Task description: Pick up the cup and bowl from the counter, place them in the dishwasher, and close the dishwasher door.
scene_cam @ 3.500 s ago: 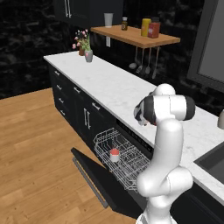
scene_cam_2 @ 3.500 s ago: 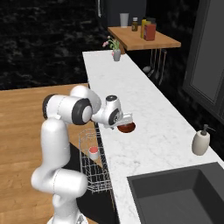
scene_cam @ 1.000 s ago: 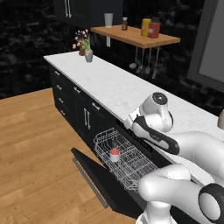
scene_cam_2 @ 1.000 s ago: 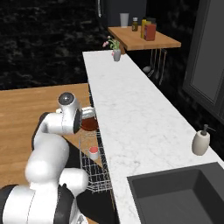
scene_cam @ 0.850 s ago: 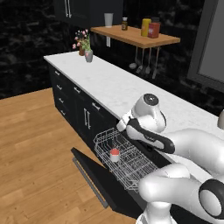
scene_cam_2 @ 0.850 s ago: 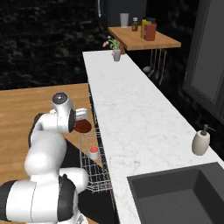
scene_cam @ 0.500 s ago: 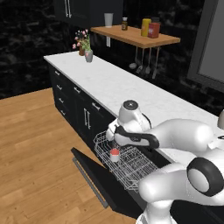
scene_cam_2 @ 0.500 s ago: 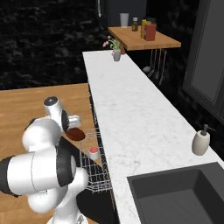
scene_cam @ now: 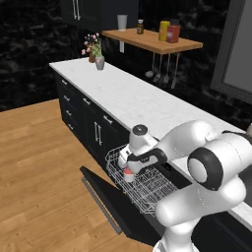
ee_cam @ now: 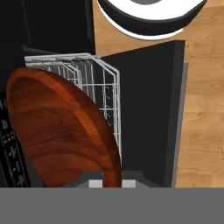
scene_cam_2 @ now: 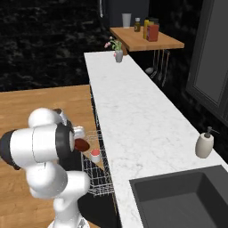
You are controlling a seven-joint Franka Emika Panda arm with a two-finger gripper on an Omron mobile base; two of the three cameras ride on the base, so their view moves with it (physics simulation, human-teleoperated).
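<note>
While gripped, bowl (ee_cam: 61,131) above rack (ee_cam: 94,83)

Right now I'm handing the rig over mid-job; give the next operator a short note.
Gripper: jaws shut on the rim of the reddish-brown shallow bowl, held over the white wire rack of the black dishwasher.
Small grey-white cup with red inside: already in the rack.
Black drop-down dishwasher door: open.
Left: set the bowl in the rack, release, close the door.
</note>
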